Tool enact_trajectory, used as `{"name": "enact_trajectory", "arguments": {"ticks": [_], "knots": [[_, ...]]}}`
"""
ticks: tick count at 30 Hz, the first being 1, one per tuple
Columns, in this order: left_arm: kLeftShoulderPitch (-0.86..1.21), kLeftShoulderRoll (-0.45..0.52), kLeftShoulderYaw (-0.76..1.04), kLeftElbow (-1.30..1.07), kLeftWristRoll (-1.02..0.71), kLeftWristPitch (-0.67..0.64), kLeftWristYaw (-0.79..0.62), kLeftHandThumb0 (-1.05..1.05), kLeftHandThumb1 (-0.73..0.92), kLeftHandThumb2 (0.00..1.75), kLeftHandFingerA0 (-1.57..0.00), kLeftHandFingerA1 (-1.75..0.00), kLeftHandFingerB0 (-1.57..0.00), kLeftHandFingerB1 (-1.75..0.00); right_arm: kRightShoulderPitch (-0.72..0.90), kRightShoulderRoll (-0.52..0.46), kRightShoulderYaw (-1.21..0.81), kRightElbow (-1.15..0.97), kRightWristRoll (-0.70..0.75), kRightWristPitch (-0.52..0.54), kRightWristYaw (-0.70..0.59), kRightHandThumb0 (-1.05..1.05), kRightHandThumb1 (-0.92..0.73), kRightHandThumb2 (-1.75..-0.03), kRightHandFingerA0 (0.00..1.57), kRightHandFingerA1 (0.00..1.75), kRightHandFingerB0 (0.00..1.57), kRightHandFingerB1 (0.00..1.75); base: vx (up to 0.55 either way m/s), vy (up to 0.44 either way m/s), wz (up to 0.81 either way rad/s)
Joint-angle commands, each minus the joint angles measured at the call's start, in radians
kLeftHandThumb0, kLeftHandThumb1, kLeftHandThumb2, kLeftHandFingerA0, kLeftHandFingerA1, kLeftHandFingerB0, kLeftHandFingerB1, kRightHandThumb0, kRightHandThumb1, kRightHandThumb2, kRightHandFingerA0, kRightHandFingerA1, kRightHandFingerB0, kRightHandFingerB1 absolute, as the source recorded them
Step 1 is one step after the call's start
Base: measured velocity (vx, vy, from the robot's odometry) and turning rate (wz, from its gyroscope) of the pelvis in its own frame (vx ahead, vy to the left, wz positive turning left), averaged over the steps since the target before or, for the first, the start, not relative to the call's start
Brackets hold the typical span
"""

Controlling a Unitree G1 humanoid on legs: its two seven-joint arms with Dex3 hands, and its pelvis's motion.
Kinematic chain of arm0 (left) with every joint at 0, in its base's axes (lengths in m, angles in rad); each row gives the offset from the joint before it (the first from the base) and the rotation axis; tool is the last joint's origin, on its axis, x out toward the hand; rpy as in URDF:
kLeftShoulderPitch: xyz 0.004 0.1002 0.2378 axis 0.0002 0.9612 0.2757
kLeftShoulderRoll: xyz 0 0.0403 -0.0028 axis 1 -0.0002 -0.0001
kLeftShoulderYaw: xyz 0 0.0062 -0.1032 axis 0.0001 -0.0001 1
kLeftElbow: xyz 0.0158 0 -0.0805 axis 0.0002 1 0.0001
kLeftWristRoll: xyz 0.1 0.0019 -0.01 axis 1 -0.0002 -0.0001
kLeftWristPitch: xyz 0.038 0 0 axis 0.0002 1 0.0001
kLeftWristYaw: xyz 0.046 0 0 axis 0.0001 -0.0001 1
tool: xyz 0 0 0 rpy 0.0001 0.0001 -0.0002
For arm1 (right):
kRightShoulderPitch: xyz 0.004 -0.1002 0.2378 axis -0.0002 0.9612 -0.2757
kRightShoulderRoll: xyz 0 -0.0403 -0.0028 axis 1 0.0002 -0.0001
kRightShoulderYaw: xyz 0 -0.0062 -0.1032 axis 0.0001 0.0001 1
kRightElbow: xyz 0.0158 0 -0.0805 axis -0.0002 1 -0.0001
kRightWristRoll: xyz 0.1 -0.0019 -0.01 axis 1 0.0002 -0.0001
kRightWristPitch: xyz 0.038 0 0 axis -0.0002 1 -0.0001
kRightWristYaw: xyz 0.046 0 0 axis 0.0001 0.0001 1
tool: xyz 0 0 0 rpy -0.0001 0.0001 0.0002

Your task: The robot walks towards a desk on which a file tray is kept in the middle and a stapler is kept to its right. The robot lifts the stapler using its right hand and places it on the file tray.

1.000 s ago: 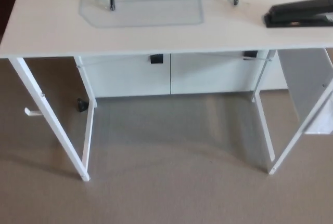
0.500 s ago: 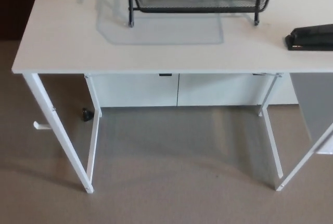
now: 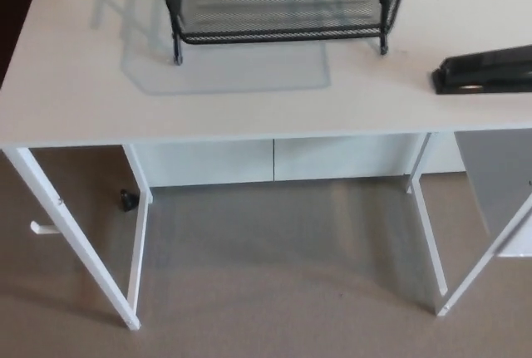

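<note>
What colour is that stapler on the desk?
Black. The stapler shows clearly in the head view, lying on the white desk.

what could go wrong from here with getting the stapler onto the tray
1. The stapler runs off the picture's right edge, so part of it is unseen; a grasp could land off-centre and slip.
2. The file tray has a raised mesh rim; a low carry might catch it and shove the tray across the desk.
</note>
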Motion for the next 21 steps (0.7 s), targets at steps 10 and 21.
{"name": "enact_trajectory", "arguments": {"ticks": [10, 21], "knots": [[-0.011, 0.019, -0.009, -0.005, 0.013, 0.014, 0.02, -0.86, 0.77, 1.33, -0.14, -0.76, -0.08, -0.67, -0.01, -0.008, -0.004, 0.0, 0.022, 0.025, 0.022, -0.68, -0.45, -0.82, 0.25, 0.55, 0.06, 0.36, 0.08, 0.07, 0.01], [-0.004, 0.017, -0.001, -0.008, 0.006, 0.005, 0.012, -0.85, 0.79, 1.32, -0.13, -0.74, -0.07, -0.65, -0.005, -0.009, 0.006, -0.01, 0.0, 0.03, 0.0, -0.69, -0.47, -0.82, 0.25, 0.52, 0.06, 0.36, 0.07, -0.175, 0.02]]}}
